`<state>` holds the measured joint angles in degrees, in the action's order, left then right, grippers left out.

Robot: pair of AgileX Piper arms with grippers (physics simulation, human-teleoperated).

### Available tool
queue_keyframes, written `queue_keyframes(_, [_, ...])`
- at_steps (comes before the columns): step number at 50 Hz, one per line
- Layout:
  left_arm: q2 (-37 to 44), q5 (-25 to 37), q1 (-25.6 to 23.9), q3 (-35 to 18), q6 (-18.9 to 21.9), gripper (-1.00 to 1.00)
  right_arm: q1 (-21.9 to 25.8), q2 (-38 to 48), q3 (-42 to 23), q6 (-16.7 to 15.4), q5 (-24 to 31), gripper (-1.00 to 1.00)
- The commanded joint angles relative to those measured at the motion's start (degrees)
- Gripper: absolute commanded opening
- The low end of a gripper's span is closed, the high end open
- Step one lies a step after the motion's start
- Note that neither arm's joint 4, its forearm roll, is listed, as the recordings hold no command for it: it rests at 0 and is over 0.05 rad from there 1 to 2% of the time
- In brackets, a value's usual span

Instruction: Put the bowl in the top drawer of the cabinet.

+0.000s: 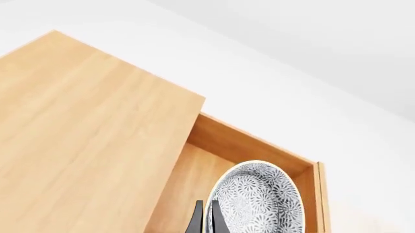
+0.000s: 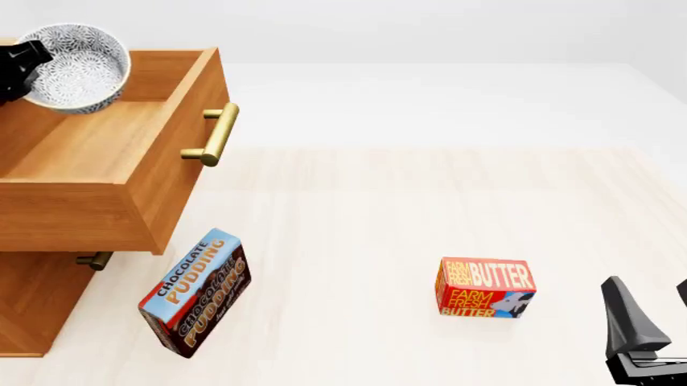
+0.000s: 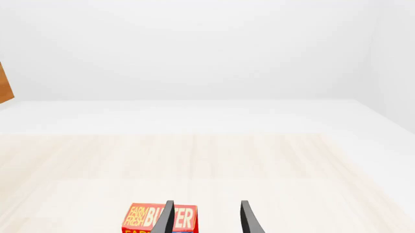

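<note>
Bowl: the bowl point(image 2: 73, 67) hangs tilted over the back of the pulled-out top drawer point(image 2: 108, 161), above its floor.
Left gripper: left gripper point(image 1: 204, 219) pinches the bowl's rim, one finger on each side of the wall.
Drawer: open, brass handle point(image 2: 212, 134) facing right; it juts from the cabinet point(image 2: 27, 310).
Right gripper: right gripper point(image 3: 206, 217) spread apart, holding nothing, low at the near right.
Table: pale wood table point(image 2: 387, 217) carries a butter box point(image 2: 484, 288) and a chocolate pudding box point(image 2: 196, 293).
Room: plain white.

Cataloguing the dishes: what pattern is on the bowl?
Dark blue-grey floral speckle on white bowl, clearest in left wrist view.
</note>
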<state>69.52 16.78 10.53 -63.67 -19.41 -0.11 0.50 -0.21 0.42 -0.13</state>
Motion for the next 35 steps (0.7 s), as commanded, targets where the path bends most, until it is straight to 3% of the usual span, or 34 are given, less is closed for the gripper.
queue_keyframes(1, [0.9,-1.1,-0.4,0.7,0.5,-1.00,0.0,0.0,0.0,0.0,0.0,1.00])
queue_keyframes(35, [2.0,-1.9,0.0,2.4,1.1,-1.00,0.0,0.0,0.0,0.0,0.0,1.00])
